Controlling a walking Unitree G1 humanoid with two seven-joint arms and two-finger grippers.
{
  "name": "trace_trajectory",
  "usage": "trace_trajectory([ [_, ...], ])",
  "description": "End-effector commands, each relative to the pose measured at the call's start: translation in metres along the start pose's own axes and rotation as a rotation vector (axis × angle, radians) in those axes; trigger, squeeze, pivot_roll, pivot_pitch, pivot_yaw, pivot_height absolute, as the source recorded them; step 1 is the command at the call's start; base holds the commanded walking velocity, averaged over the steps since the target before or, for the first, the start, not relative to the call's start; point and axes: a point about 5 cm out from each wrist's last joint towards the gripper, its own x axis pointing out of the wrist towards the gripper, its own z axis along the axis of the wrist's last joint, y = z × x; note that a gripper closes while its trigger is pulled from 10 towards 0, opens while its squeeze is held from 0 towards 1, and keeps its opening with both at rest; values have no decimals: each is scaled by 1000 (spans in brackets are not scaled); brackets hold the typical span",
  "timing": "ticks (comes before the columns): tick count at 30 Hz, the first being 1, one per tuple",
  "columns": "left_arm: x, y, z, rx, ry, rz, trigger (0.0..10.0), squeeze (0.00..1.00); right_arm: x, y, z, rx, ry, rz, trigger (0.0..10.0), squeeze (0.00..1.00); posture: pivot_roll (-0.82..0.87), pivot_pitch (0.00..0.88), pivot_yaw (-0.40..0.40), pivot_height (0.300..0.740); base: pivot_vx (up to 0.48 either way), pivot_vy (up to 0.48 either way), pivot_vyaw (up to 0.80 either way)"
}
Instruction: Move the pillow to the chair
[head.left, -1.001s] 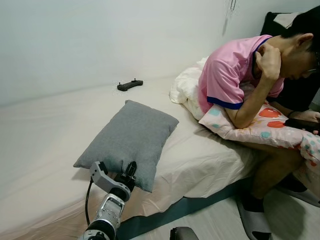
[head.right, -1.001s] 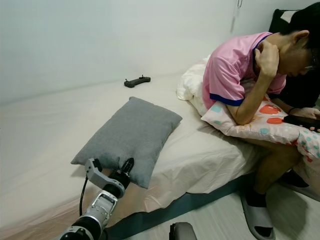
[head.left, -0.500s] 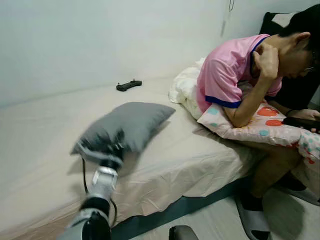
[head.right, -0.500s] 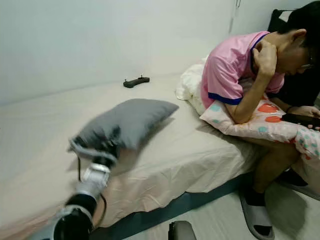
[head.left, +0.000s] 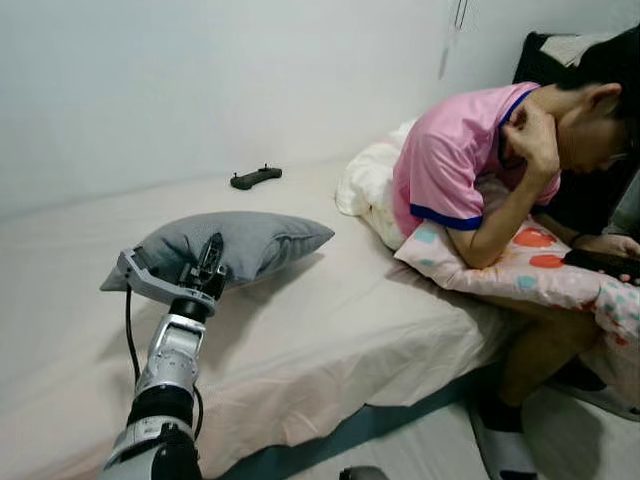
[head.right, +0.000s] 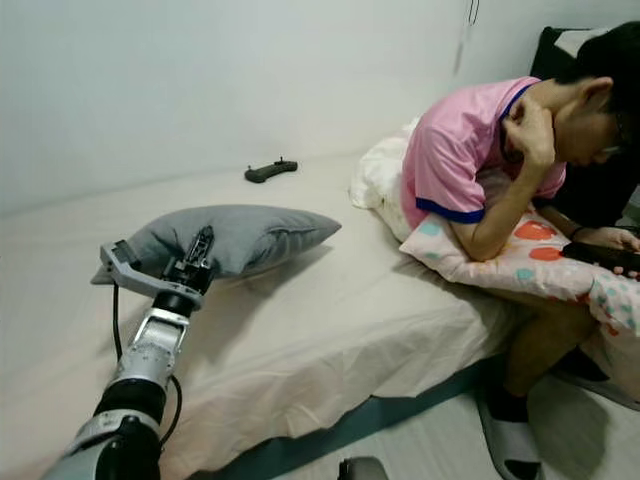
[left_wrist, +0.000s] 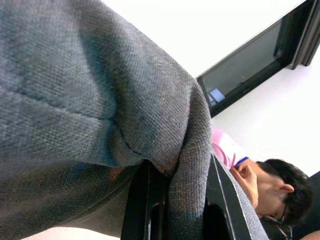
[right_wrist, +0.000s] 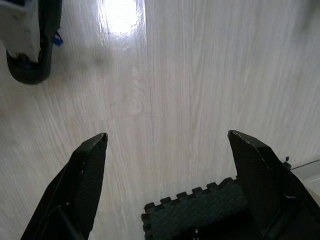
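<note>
A: Where is the pillow (head.left: 235, 243)?
B: The grey pillow lies on the bed (head.left: 330, 310), its near edge raised off the sheet. The left pincer (head.left: 208, 262) is clamped on that edge. In the left wrist view the black fingers (left_wrist: 144, 200) stand on either side of a pinched fold of grey fabric (left_wrist: 100, 105).

A: And the right pincer (right_wrist: 167, 170)?
B: It hangs over the pale wood floor (right_wrist: 190, 75), fingers spread wide apart with nothing between them. A dark foam mat (right_wrist: 200, 205) with a toothed edge lies below it.

A: What else is on the bed?
B: A small black controller (head.left: 255, 177) sits near the wall (head.left: 200, 80), well apart from the pillow. A person in a pink shirt (head.left: 455, 150) sits on the near edge, leaning on a patterned pillow (head.left: 510, 265), with white bedding (head.left: 365, 185) bunched behind, one hand (head.left: 535, 140) raised to the neck.

A: Any container in view?
B: I cannot make one out.
</note>
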Motion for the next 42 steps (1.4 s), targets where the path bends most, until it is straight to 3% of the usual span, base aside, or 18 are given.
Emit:
trace_trajectory([
  [1, -6, 6, 9, 53, -2, 13, 10000, 0, -3, 22, 19, -32, -70, 72, 10000, 0, -110, 34, 0, 620, 0, 0, 0],
  [2, -6, 6, 9, 53, -2, 13, 10000, 0, -3, 22, 19, -32, -70, 72, 10000, 0, -110, 34, 0, 620, 0, 0, 0],
  [3, -19, 25, 14, 63, 35, 96, 10000, 0, -3, 22, 20, -31, -70, 75, 10000, 0, -108, 34, 1, 629, 0, 0, 0],
  [8, -30, 37, 18, 49, 59, 158, 10000, 0, -3, 23, 20, -29, -69, 76, 10000, 0, -108, 38, 2, 644, 0, 0, 0],
  [11, -55, 57, 27, 73, 49, 241, 10000, 0, -3, 23, 19, -26, -66, 78, 10000, 0, -95, 44, -2, 658, -141, 0, 0],
  [19, -79, 71, 15, 52, 58, 335, 10000, 0, -3, 23, 19, -37, -66, 83, 10000, 0, -87, 46, -8, 687, 0, 0, 0],
  [22, -91, 77, -1, 29, 133, 379, 10000, 0, -3, 23, 19, -40, -68, 83, 10000, 0, -93, 44, -8, 701, -227, 0, 0],
  [29, -107, 86, -10, 57, 161, 456, 10000, 0, -3, 22, 19, -44, -70, 80, 10000, 0, -95, 45, -11, 720, -189, 0, 0],
  [32, -120, 91, -21, 76, 217, 500, 10000, 0, -3, 22, 18, -49, -71, 80, 10000, 0, -95, 45, -12, 729, 0, 0, 0],
  [34, -137, 96, -33, 97, 285, 549, 10000, 0, -3, 22, 18, -54, -70, 81, 10000, 0, -95, 46, -13, 739, 0, 0, 0],
  [35, -137, 96, -33, 97, 285, 549, 10000, 0, -3, 22, 18, -54, -70, 81, 10000, 0, -95, 46, -13, 739, 0, 0, 0],
  [37, -168, 103, -49, 134, 385, 645, 10000, 0, -3, 22, 18, -58, -70, 83, 10000, 0, -96, 45, -11, 740, 0, 0, 0],
  [38, -168, 103, -49, 134, 385, 645, 10000, 0, -3, 22, 18, -58, -70, 83, 10000, 0, -96, 45, -11, 740, 0, 0, 0],
  [40, -193, 108, -58, 177, 475, 727, 10000, 0, -3, 22, 18, -59, -79, 80, 10000, 0, -94, 45, -10, 740, 0, 0, 0],
  [41, -193, 108, -58, 177, 475, 727, 10000, 0, -3, 22, 18, -59, -79, 80, 10000, 0, -94, 45, -10, 740, 0, 0, 0],
  [42, -203, 109, -62, 205, 513, 757, 10000, 0, -3, 22, 19, -59, -84, 77, 10000, 0, -94, 45, -10, 740, 0, 0, 0],
])
